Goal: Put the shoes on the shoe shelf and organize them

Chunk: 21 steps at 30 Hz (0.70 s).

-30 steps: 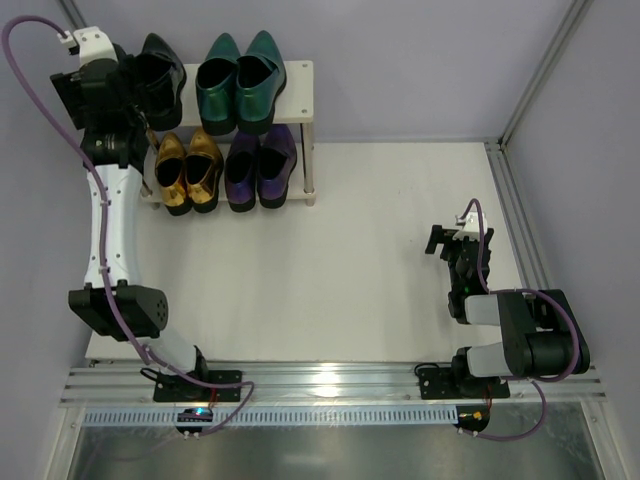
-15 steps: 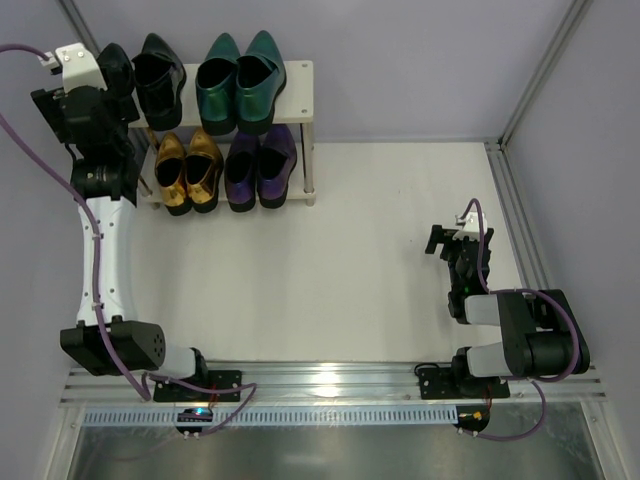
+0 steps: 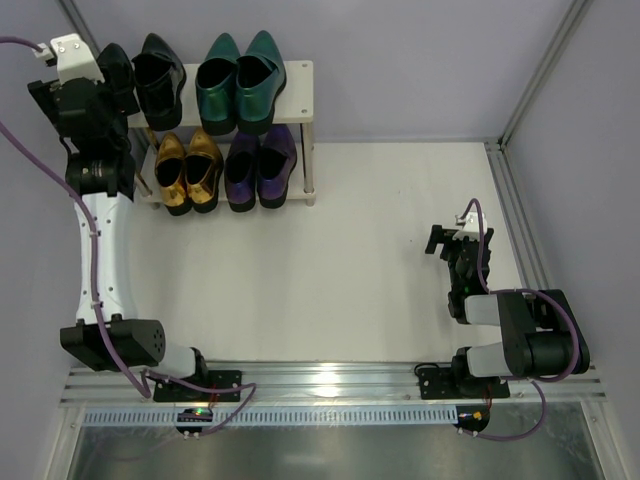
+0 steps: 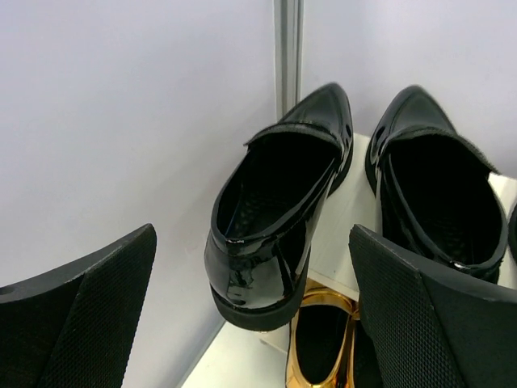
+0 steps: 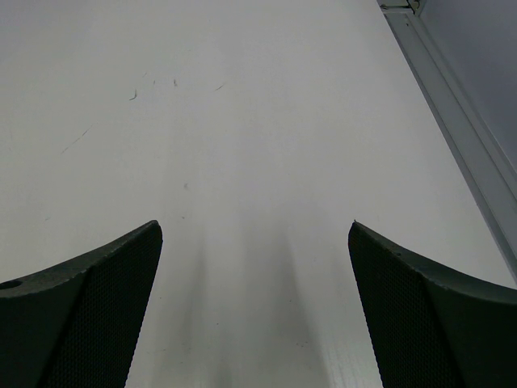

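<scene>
Last shoe: the glossy black pointed-toe loafer (image 4: 275, 218) sits at the 9 o'clock end of the top board. Its toe points to 12 and its heel juts past the near edge, above the metallic gold pair (image 4: 319, 343).
Mate: the second black loafer (image 4: 440, 202) is just beside it at 3 o'clock, apart.
Shelf: the plain off-white two-tier rack (image 3: 296, 85) stands at 11 o'clock on the white table (image 3: 350, 250). The green pair (image 3: 240, 80) is on top, the purple pair (image 3: 262, 165) below.
Left gripper (image 4: 252, 242): spread wide, holding nothing, at the heel's 6 o'clock.
Right gripper (image 5: 254, 234): spread, over bare table at 3 o'clock.
Technique: likely seat the heel by pushing toward 12, then retreat straight to 6 without snagging it.
</scene>
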Each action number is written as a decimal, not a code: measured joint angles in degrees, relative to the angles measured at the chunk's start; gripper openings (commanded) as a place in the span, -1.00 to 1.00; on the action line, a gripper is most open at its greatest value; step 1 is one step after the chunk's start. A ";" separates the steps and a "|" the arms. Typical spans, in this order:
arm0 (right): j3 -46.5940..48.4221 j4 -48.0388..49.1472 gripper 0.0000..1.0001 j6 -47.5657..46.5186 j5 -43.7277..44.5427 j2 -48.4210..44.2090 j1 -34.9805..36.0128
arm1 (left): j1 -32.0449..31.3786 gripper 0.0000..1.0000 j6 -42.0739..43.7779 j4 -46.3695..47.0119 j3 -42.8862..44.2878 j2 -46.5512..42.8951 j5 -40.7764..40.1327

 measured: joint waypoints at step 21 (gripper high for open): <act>0.00 0.00 0.95 0.00 0.00 0.00 0.00 | 0.00 0.99 -5.57 -5.14 1.66 8.00 -4.39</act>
